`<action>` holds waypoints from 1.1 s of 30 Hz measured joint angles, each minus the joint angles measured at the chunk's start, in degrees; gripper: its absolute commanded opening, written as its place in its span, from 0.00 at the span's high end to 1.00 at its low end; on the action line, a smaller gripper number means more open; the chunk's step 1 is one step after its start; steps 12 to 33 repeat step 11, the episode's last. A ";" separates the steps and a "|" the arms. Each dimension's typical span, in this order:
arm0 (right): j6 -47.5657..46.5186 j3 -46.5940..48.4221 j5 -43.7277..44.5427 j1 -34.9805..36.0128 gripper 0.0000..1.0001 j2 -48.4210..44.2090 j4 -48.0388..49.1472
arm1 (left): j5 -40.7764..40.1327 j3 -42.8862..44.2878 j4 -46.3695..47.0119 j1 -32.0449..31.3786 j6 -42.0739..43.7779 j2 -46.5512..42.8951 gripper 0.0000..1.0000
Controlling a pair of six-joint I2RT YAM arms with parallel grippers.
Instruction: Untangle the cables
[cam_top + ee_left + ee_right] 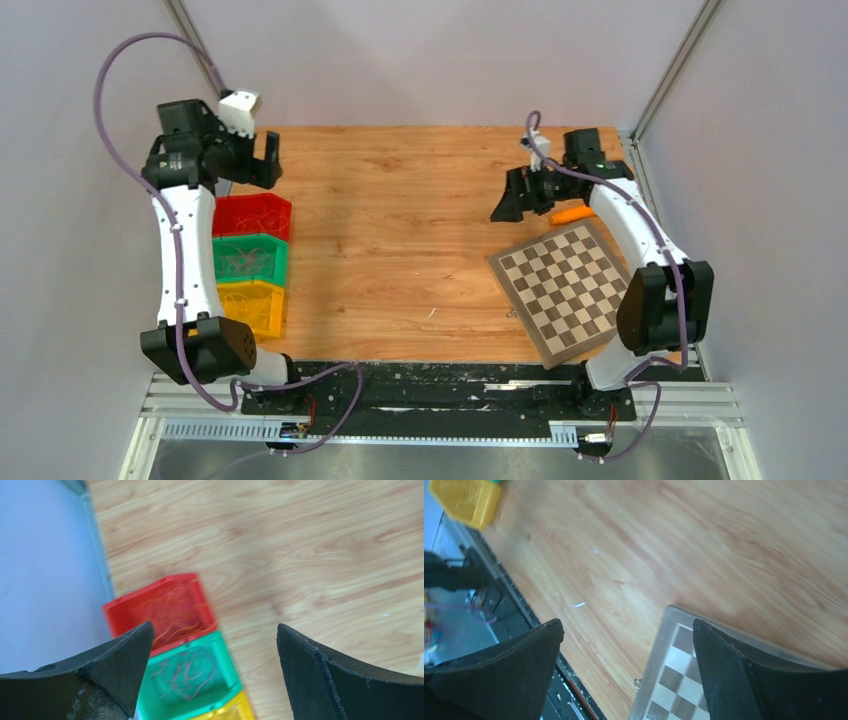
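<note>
The cables [176, 611] are held as loose strands in the red bin [150, 588], green bin [226, 652] and yellow bin [284, 310] along the surface's left edge. The left tool [215, 640] and right tool [628, 630] are spread wide, with nothing grasped. The sorting is judged nearly done, and a check for stray strands is called for next.

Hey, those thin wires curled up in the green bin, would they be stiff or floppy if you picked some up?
Probably floppy: the wires are very thin and lie in loose curls. Likely light too, given how fine they look. They overlap in the green bin, so lifting one would probably drag others along.
</note>
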 measured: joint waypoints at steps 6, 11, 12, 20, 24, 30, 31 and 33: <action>3.65 -9.03 6.38 -8.70 0.00 -9.27 6.19 | -6.14 -4.00 5.51 -17.42 -11.34 1.20 0.00; 4.48 -16.26 9.51 -11.04 0.00 -14.25 7.23 | -6.86 -11.61 7.58 -24.28 -18.25 3.17 0.00; 4.48 -16.26 9.51 -11.04 0.00 -14.25 7.23 | -6.86 -11.61 7.58 -24.28 -18.25 3.17 0.00; 4.48 -16.26 9.51 -11.04 0.00 -14.25 7.23 | -6.86 -11.61 7.58 -24.28 -18.25 3.17 0.00; 4.48 -16.26 9.51 -11.04 0.00 -14.25 7.23 | -6.86 -11.61 7.58 -24.28 -18.25 3.17 0.00; 4.48 -16.26 9.51 -11.04 0.00 -14.25 7.23 | -6.86 -11.61 7.58 -24.28 -18.25 3.17 0.00; 4.48 -16.26 9.51 -11.04 0.00 -14.25 7.23 | -6.86 -11.61 7.58 -24.28 -18.25 3.17 0.00; 4.48 -16.26 9.51 -11.04 0.00 -14.25 7.23 | -6.86 -11.61 7.58 -24.28 -18.25 3.17 0.00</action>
